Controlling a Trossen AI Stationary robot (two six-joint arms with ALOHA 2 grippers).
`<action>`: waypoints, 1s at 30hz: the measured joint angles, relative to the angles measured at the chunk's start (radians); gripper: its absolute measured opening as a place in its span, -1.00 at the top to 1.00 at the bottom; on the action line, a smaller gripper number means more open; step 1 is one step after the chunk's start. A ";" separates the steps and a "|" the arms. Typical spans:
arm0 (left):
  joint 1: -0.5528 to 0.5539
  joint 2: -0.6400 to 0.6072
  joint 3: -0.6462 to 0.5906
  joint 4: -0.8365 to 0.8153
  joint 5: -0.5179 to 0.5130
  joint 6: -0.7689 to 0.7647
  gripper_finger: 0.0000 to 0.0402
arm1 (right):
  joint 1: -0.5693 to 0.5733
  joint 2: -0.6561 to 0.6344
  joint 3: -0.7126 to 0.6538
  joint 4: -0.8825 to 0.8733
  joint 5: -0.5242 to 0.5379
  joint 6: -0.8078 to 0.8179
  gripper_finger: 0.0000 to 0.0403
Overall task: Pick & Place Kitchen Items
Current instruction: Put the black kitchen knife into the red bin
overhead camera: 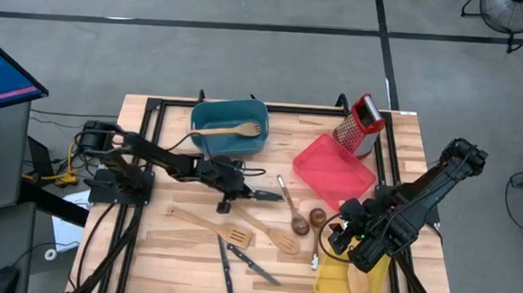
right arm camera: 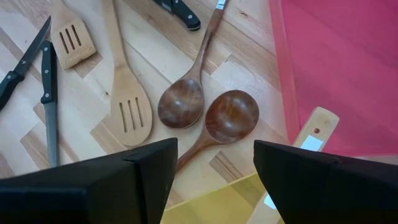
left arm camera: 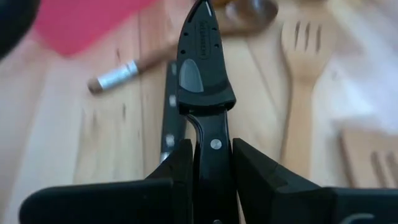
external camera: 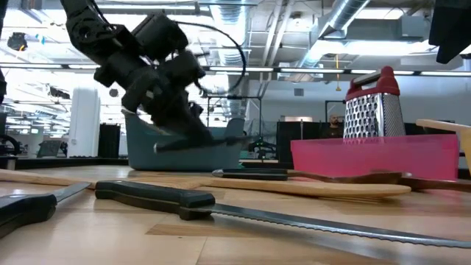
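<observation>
Nearest the low camera, a serrated black-handled knife (external camera: 221,206) lies flat on the worktop (overhead camera: 173,250), with a second knife (overhead camera: 256,269) just beside it. Beyond them rest a slotted turner (overhead camera: 274,236) and a smaller slotted spatula (overhead camera: 209,225), both still loose on the wood.

The action is just past those: the left end effector (overhead camera: 241,191) hangs above the worktop, clenched on a sheathed knife (left arm camera: 202,68), its fingers (left arm camera: 180,165) pinching the black handle, blade guard pointing toward the red bin (overhead camera: 334,172).

Between the turner and that red bin, two brown spoons (right arm camera: 208,112) wait untouched. The right end effector (overhead camera: 351,247) hovers with its jaws spread and nothing held, over the yellow bin (overhead camera: 349,284), where one pale wooden utensil (overhead camera: 358,281) seems to lie already.

Farther back from the red bin, the teal bin (overhead camera: 231,126) holds one wooden slotted utensil (overhead camera: 231,130), and a box grater (overhead camera: 360,125) stands behind the red bin.

By this look, only a couple of items are placed; most remain.
</observation>
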 joint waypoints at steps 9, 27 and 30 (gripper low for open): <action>-0.001 -0.225 0.001 0.007 0.007 -0.067 0.67 | 0.000 0.000 0.000 0.002 0.000 0.000 -0.10; -0.003 -0.793 0.003 0.094 0.153 -0.264 0.67 | 0.000 0.000 0.000 0.007 0.009 0.000 -0.10; -0.003 -0.840 0.003 0.141 0.219 -0.316 0.67 | 0.000 0.000 0.000 0.008 0.022 0.000 -0.10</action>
